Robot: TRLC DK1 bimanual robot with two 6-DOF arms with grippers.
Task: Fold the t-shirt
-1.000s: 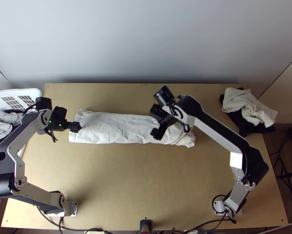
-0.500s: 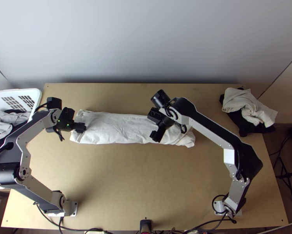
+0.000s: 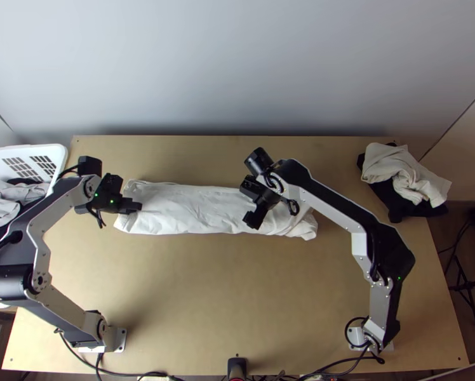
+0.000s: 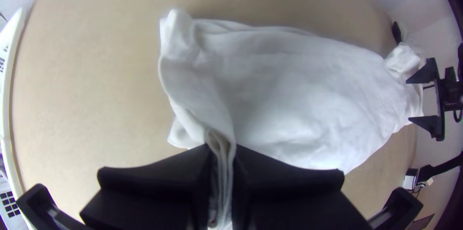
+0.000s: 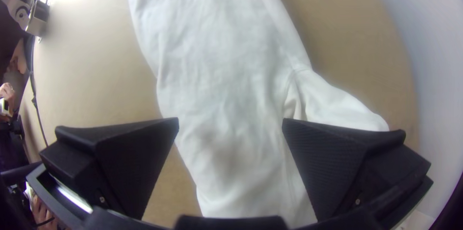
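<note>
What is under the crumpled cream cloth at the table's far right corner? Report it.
Rumpled black fabric shows beyond the near edge of the crumpled cream cloth; anything else beneath is covered and cannot be seen.

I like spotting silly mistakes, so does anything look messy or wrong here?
Yes: the crumpled pile of clothes hangs past the table's edge, so it looks messy. The t-shirt is a long strip, but a flap sticks out sideways near the right claw.
</note>
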